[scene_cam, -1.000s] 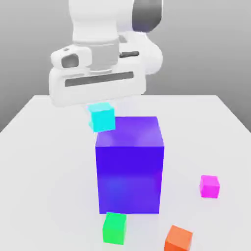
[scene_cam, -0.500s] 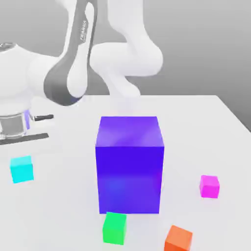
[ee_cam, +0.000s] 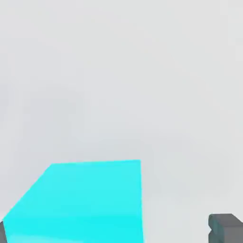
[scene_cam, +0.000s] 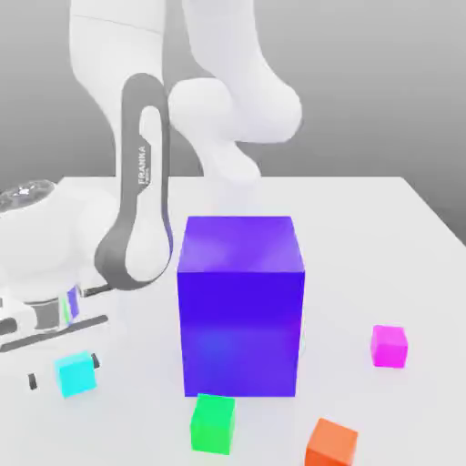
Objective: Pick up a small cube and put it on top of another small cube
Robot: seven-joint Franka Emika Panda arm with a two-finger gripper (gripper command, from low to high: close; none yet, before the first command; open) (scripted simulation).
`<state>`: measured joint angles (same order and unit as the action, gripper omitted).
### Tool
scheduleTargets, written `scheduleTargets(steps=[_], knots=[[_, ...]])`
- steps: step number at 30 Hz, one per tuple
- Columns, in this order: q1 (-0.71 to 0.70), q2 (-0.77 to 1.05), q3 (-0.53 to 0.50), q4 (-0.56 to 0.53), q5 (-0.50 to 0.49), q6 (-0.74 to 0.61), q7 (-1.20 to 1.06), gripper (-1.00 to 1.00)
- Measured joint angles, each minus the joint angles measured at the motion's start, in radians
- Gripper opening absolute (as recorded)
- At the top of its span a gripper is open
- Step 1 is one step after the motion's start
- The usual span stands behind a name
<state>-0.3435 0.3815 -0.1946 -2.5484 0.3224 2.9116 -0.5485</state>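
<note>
Down low at the exterior view's left, the gripper [scene_cam: 62, 375] hangs over the white table [scene_cam: 400, 237] with its jaws spread wide; the cyan cube [scene_cam: 75, 374] sits between the two dark fingertips [scene_cam: 33, 380], with a gap showing on at least one side; whether it rests on the table or hangs just above it I cannot tell; the hand view shows the cyan cube [ee_cam: 80, 201] close under the camera with one grey fingertip [ee_cam: 225, 228] standing clear of it; beyond the jaws, toward the exterior view's right, stand the large blue cube [scene_cam: 241, 305], the green cube [scene_cam: 212, 423], the orange cube [scene_cam: 331, 443] and the magenta cube [scene_cam: 389, 346].
</note>
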Motion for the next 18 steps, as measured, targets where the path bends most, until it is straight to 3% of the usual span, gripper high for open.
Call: scheduleTargets(steps=[6, 18], knots=[[0.077, -0.176, -0.099, -0.040, -0.158, -0.129, 0.123, 1.00], [0.272, -0.351, -0.086, 0.059, -0.598, -0.025, 0.273, 1.00]])
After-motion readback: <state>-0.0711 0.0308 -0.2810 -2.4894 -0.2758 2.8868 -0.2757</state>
